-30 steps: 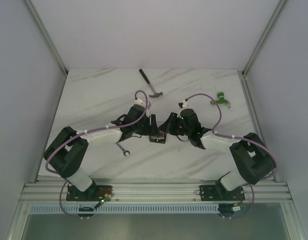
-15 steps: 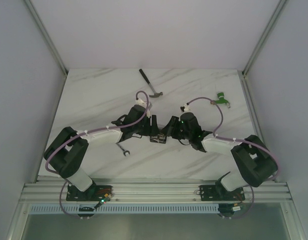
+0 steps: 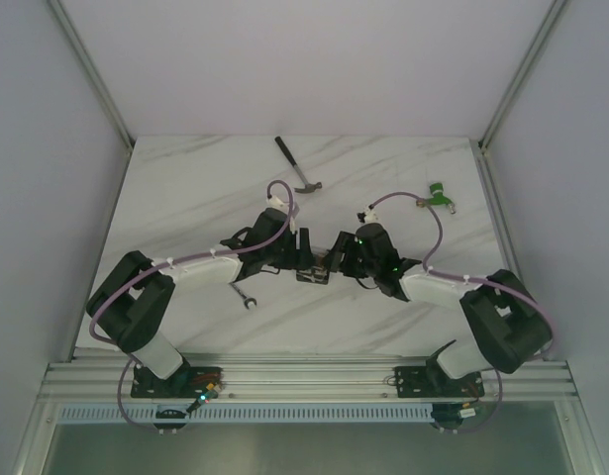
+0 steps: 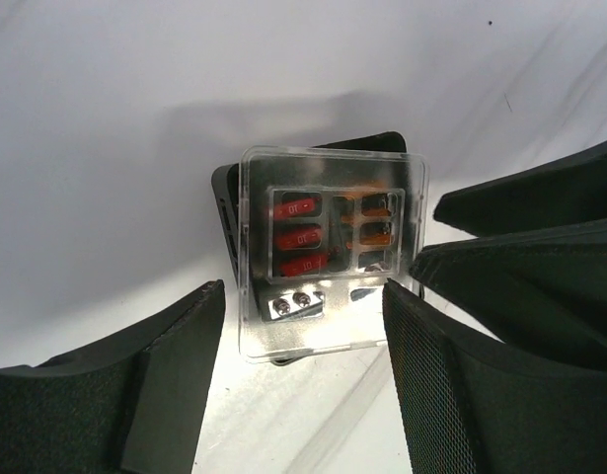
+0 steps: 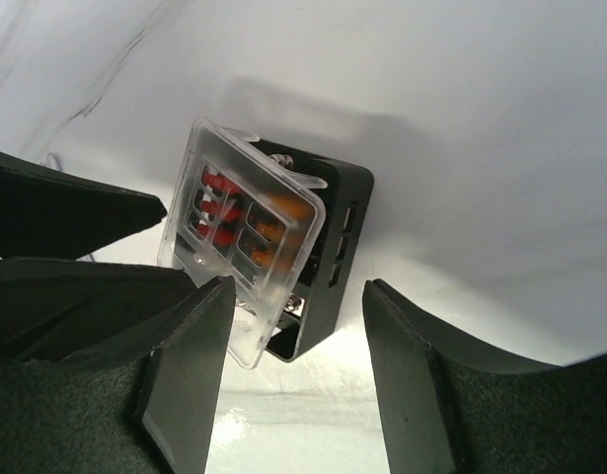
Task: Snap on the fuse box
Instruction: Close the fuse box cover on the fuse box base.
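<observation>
Nearest the arm bases, a small wrench [image 3: 247,298] lies on the white marbled table [image 3: 185,198], left of centre and just near of the left arm. Past it, in the middle of the table, the two grippers meet tip to tip over the fuse box [image 3: 311,274], which rests on the tabletop between them.

The left gripper [image 4: 303,296] has its fingers [image 4: 175,375] spread wide, one on each side of the box's near edge; whether they touch it cannot be told. The right gripper [image 5: 298,286] is spread wide as well, its fingers [image 5: 402,375] flanking the box from the opposite side.

On the box sits a clear lid [image 4: 328,296], through which red and orange fuses show (two small screws show at one end). In the right wrist view the lid is tilted, overhanging the black body rather than lying flush.

Farther back, a hammer [image 3: 299,166] lies near the far edge at centre, and a green connector [image 3: 438,192] lies well apart at the far right.
</observation>
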`<state>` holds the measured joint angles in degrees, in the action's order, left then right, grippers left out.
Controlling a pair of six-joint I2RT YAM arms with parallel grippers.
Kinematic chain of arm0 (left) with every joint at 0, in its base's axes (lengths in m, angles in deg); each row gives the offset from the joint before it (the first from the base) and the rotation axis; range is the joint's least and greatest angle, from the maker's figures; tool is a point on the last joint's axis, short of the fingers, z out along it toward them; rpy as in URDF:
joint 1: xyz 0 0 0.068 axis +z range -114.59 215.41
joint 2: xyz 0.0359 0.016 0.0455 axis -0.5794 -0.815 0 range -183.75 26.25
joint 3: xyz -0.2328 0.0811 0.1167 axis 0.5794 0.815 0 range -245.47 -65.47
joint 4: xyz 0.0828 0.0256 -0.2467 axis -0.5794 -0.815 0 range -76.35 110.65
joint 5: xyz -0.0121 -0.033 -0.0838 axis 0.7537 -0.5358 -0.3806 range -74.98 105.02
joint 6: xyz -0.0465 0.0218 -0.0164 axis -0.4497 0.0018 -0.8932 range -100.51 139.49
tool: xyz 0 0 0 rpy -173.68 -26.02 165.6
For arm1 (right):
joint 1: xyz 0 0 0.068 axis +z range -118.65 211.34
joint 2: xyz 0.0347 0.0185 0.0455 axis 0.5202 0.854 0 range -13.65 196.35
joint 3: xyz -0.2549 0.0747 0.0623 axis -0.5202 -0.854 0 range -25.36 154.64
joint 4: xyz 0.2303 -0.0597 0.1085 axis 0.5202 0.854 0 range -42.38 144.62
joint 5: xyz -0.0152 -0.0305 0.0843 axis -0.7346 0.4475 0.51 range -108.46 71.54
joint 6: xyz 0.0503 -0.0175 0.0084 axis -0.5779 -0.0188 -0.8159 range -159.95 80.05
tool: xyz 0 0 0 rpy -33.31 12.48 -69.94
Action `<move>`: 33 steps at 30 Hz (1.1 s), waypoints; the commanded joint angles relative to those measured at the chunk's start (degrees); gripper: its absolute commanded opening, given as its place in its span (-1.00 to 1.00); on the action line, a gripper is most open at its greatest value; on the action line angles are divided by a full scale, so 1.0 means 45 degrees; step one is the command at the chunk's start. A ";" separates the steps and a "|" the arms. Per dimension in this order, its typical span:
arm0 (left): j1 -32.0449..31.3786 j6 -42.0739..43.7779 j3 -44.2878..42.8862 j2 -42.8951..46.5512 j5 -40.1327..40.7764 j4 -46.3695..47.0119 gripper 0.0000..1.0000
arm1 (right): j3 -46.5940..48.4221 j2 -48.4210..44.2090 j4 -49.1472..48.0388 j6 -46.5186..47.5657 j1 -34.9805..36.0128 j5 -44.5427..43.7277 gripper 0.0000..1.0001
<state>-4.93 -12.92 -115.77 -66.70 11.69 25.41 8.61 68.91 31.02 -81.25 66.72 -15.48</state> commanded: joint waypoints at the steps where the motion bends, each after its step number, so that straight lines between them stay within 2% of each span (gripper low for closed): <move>1: -0.0060 -0.0298 0.0113 0.0247 -0.0594 -0.0295 0.48 | 0.0252 0.0627 -0.1214 -0.0286 0.0163 0.0891 0.19; 10: -0.0140 -0.0758 0.0089 0.0422 -0.1617 -0.0242 0.46 | 0.0399 0.1184 -0.2340 -0.0965 0.0231 0.2006 -0.16; 14: -0.0170 -0.0906 0.0156 0.0508 -0.1695 -0.0218 0.46 | 0.0422 0.1011 -0.2203 -0.0933 0.0229 0.2031 -0.24; 18: -0.0163 -0.0993 0.0265 0.0758 -0.1604 -0.0221 0.48 | 0.0766 0.0988 -0.1651 -0.0680 0.0231 0.1857 -0.24; 22: -0.0088 -0.0715 0.0395 0.1076 -0.0752 -0.0550 0.51 | 0.1040 0.0615 -0.0588 -0.0084 0.0232 0.1401 -0.03; 24: -0.0018 -0.0574 0.0443 0.1238 -0.0480 -0.0803 0.53 | 0.1034 0.0212 -0.0007 0.0084 0.0247 0.1173 0.01; 29: 0.0161 -0.0553 0.0852 0.1624 -0.0288 -0.0842 0.53 | 0.0523 -0.0468 0.0001 -0.0093 0.0366 0.1090 -0.03; 33: 0.0311 -0.0563 0.0974 0.1469 -0.0566 -0.0689 0.51 | 0.0541 -0.0108 -0.0254 -0.0210 0.0370 0.0973 -0.14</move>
<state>-4.18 -15.82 -112.50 -60.25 9.33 22.94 11.28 67.56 30.50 -82.10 68.10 -9.99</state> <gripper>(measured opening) 0.763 0.450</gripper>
